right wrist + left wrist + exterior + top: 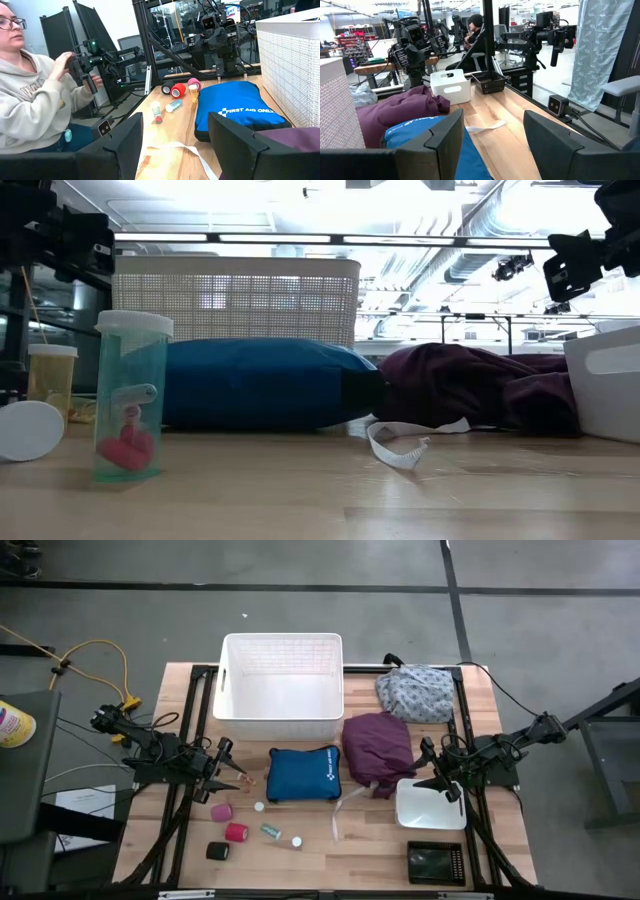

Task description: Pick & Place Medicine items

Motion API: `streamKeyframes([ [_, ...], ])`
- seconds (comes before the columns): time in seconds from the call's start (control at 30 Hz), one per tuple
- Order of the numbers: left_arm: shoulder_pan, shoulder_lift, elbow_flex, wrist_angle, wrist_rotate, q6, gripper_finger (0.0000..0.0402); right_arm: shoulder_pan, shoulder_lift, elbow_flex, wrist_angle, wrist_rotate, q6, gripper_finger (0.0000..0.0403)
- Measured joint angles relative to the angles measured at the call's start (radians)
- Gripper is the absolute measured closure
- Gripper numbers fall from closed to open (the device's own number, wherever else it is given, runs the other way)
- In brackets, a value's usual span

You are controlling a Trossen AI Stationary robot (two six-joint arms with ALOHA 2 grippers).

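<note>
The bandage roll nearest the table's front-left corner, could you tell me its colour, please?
The bandage roll is black, clearest in the high view.

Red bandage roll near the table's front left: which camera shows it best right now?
The high view: the red bandage roll lies unobstructed between the pink roll and black roll. The right wrist view shows it small and distant. The low and left wrist views miss it.

The basket (281, 686) stood at the desk's (360, 850) far edge, the pouch (303, 774) before it. The bandage rolls (236, 832), vial (271, 832) and caps (259, 807) lay left of and before the pouch; two cloth bundles (379, 740) lay to its right.
</note>
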Motion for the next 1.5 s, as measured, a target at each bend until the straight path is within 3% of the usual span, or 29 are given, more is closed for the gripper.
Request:
streamKeyframes([
  [0.7,0.0,0.0,0.0,0.01,-0.001,-0.035,0.0201,0.0,0.0,0.0,0.0,0.0,0.0,0.0192],
  [0.97,0.0,0.027,0.07,-0.014,-0.083,-0.082,0.0201,0.0,0.0,0.0,0.0,0.0,0.0,0.0192],
  [1.23,0.0,0.23,0.273,-0.072,-0.099,-0.093,0.0201,0.0,0.0,0.0,0.0,0.0,0.0,0.0192],
  [1.5,-0.001,0.532,0.582,-0.396,-0.142,-0.277,0.0201,0.0,0.0,0.0,0.0,0.0,0.0,0.0192],
])
